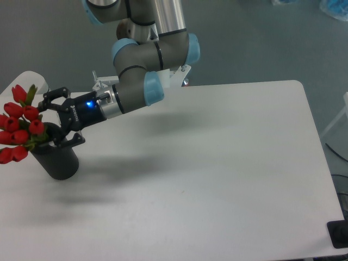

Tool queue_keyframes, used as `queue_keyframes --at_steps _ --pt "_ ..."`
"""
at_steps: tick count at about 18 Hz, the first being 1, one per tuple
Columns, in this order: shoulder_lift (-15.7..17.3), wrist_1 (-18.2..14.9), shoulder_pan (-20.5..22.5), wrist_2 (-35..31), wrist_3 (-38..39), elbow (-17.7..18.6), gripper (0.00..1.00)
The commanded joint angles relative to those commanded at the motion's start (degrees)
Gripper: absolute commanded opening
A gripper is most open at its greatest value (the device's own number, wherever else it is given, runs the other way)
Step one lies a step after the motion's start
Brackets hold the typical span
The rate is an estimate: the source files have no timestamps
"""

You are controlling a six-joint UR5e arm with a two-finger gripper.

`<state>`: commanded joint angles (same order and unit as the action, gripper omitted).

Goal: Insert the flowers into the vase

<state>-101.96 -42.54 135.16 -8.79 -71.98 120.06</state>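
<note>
The black cylindrical vase (57, 159) stands upright on the white table at the far left. The flowers (19, 126), a bunch of red tulip buds with green leaves, sit with their stems in the vase's mouth and lean out to the left. My gripper (50, 118) is just right of and above the vase's mouth, pointing left. Its black fingers are spread apart, one above and one below. They hold nothing; the buds lie just left of the fingertips.
The white table (217, 179) has a rounded far right corner and a front edge near the frame's bottom. A dark object (339, 234) sits on the table's edge at the lower right. The arm (147, 76) reaches in from the top centre.
</note>
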Motion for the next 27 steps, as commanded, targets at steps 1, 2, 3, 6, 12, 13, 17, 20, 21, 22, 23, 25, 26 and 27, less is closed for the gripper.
queue_keyframes --at_steps 1,2,3,6,12,13,17,20,21,22,23,25,26,27 --pt "1.05 0.0 1.15 -0.26 0.0 0.52 1.0" --pt "2.46 -0.09 2.21 -0.27 0.0 0.96 1.0" --pt "3.95 -0.18 2.82 -0.35 0.09 1.23 1.0" --pt "6.68 -0.18 5.9 -6.82 -0.17 2.2 1.0" --pt "7.4 -0.44 14.41 -21.79 -0.09 -5.16 1.0" --pt "5.91 -0.61 15.82 -23.37 -0.17 -7.88 1.0" --pt "1.6 -0.62 21.63 -35.91 -0.7 -18.86 1.0" --pt "-0.6 -0.7 24.61 -45.23 -1.4 -24.25 1.0" --pt "-0.69 -0.79 26.02 -49.18 -3.67 -23.82 1.0" --pt "-0.61 -1.05 26.82 -53.57 -7.52 -23.73 1.0" --pt "-0.08 -2.97 27.43 -57.97 -11.21 -23.81 1.0" --pt "1.23 -7.36 27.62 -66.76 -16.93 -23.9 1.0" --pt "2.46 -9.56 27.53 -70.11 -18.7 -24.25 1.0" --pt "3.51 -12.1 27.44 -72.92 -19.68 -25.47 1.0"
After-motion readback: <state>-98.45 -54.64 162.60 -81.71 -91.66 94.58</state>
